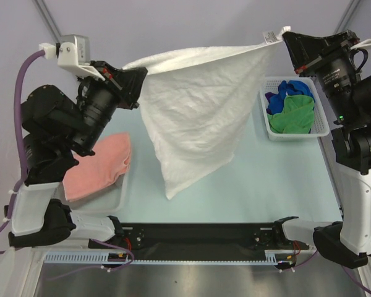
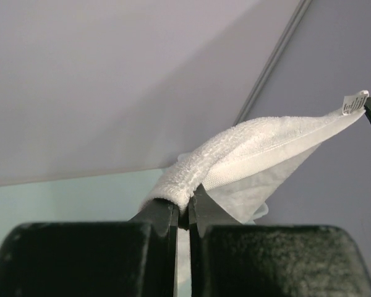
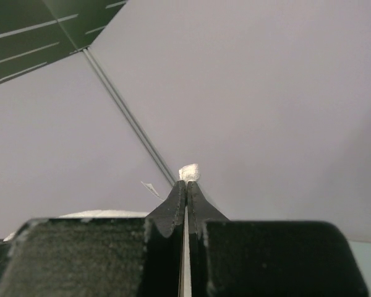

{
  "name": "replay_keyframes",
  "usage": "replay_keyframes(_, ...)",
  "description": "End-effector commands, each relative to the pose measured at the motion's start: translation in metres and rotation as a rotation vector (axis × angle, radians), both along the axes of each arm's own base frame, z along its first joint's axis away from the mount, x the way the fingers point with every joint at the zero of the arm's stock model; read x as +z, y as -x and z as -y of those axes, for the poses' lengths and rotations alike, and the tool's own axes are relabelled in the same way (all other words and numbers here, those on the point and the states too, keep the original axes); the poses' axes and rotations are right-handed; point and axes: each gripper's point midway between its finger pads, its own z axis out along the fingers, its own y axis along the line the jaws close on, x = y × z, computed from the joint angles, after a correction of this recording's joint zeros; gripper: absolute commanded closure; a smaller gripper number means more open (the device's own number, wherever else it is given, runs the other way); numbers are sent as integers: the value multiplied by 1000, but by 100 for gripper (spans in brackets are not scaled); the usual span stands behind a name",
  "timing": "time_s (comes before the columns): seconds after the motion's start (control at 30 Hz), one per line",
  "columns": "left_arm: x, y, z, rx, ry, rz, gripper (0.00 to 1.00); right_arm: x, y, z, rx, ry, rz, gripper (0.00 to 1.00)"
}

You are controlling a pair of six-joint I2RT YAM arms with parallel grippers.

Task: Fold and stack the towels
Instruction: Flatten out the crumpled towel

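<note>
1. The white towel [image 1: 198, 105] hangs spread in the air above the table [image 1: 253, 185]. Its top edge is stretched between the two claws. The lower part narrows to a point low over the table; whether it touches cannot be told. A small tag [image 1: 271, 37] marks the right-hand corner.
2. The left claw [image 1: 135, 79] is closed tight on the left top corner. Its wrist view shows bunched cloth pinched between the jaws.
3. The right claw [image 1: 289, 41] is closed tight on the tagged corner. Its wrist view shows only a small nub of cloth past the tips.
4. A folded pink towel [image 1: 99, 164] lies in a tray [image 1: 120, 201] at the left. A blue towel [image 1: 287, 91] and a green towel [image 1: 294, 114] lie crumpled in a basket [image 1: 324, 127] at the right.
5. Step in hand, as judged: the white towel is being opened out ahead of its first fold.
6. The next move probably calls for opening both claws high above the table and closing the right one again for a fresh grip on the cloth. The uneven lower point may bunch on landing. The right claw's shallow hold could slip.
</note>
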Motion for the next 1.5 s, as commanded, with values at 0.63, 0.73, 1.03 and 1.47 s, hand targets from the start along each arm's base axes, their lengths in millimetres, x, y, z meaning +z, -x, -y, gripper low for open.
replay_keyframes(0.63,-52,-166,-4,60,-41,-75,100,-43,-134,-36,-18,59,-32,100)
replay_keyframes(0.73,-75,-206,2,52,-50,-104,100,-60,-165,-37,-26,60,-49,100)
replay_keyframes(1.03,-136,-313,4,46,-50,-160,100,-129,-280,-36,-31,65,-86,100)
replay_keyframes(1.47,-225,-409,-6,50,-13,-207,100,-223,-372,-19,-54,47,-176,100)
